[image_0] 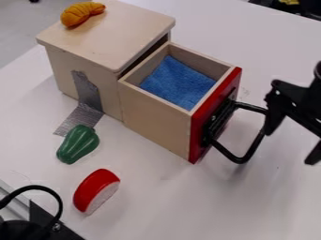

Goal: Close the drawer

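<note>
See gripper (289,146) spread wide, empty, with one finger by (perhaps touching) the handle (239,160) at the front edge of the open drawer (156,126), blue cloth (179,82) inside.

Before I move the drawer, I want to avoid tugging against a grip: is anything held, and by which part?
Nothing is held. The gripper is open, one finger beside the drawer handle; whether they touch, I cannot tell.
</note>
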Robot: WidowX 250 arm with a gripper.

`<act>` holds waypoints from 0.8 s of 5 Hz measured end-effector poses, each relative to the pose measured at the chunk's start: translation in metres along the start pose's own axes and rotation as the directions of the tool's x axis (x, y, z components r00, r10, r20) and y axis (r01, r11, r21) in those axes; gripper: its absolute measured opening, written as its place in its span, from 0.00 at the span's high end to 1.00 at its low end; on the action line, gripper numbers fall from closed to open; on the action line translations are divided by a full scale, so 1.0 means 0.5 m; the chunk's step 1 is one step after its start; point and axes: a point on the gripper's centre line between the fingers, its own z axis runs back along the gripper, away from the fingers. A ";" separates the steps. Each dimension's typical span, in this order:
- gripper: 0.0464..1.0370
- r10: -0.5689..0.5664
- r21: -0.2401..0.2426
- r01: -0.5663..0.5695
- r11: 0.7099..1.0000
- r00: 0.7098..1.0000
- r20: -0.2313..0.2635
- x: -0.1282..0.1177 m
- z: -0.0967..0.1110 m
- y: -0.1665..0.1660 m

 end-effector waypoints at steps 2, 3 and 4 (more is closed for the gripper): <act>0.04 0.085 -0.005 -0.086 0.996 0.996 -0.018 0.023 -0.030 0.052; 0.07 0.087 -0.007 -0.087 0.996 0.994 -0.060 0.020 -0.071 0.056; 0.23 0.085 -0.017 -0.086 0.996 0.994 -0.067 0.017 -0.085 0.052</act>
